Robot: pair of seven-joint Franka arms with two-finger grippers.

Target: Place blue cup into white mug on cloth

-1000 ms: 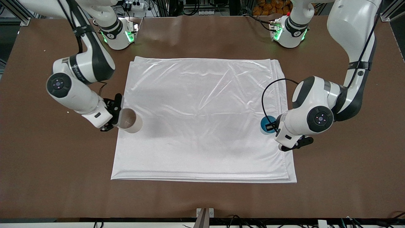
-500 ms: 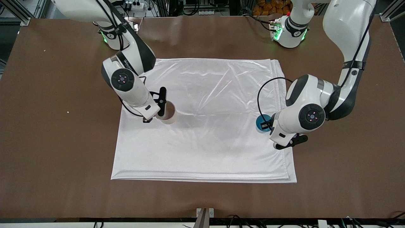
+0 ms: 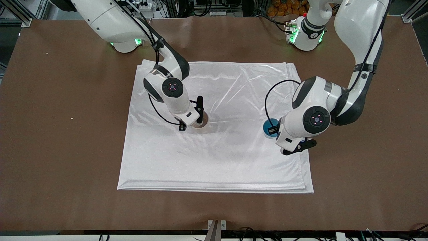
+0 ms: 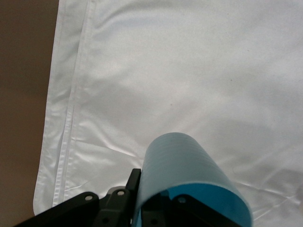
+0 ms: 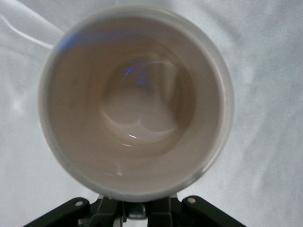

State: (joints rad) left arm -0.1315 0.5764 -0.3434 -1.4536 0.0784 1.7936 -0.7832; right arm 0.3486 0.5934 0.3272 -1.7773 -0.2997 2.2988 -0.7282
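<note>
The white mug (image 3: 202, 124) (image 5: 135, 104) stands upright low over the middle of the cloth (image 3: 234, 160); whether it touches the fabric I cannot tell. My right gripper (image 3: 196, 120) (image 5: 137, 210) is shut on its wall at the rim. The mug's pale beige inside holds nothing. The blue cup (image 3: 268, 127) (image 4: 184, 170) hangs over the cloth (image 4: 189, 71) near the edge at the left arm's end. My left gripper (image 3: 275, 131) (image 4: 151, 208) is shut on the cup's wall, one finger inside and one outside.
The cloth lies on a brown table (image 3: 67, 167) with bare surface all round it. Both arm bases stand along the edge farthest from the front camera. A small metal bracket (image 3: 216, 225) sits at the nearest table edge.
My right arm has carried the white mug from the cloth's edge at its own end to the cloth's middle. My left arm, with the blue cup, has shifted slightly toward the middle.
</note>
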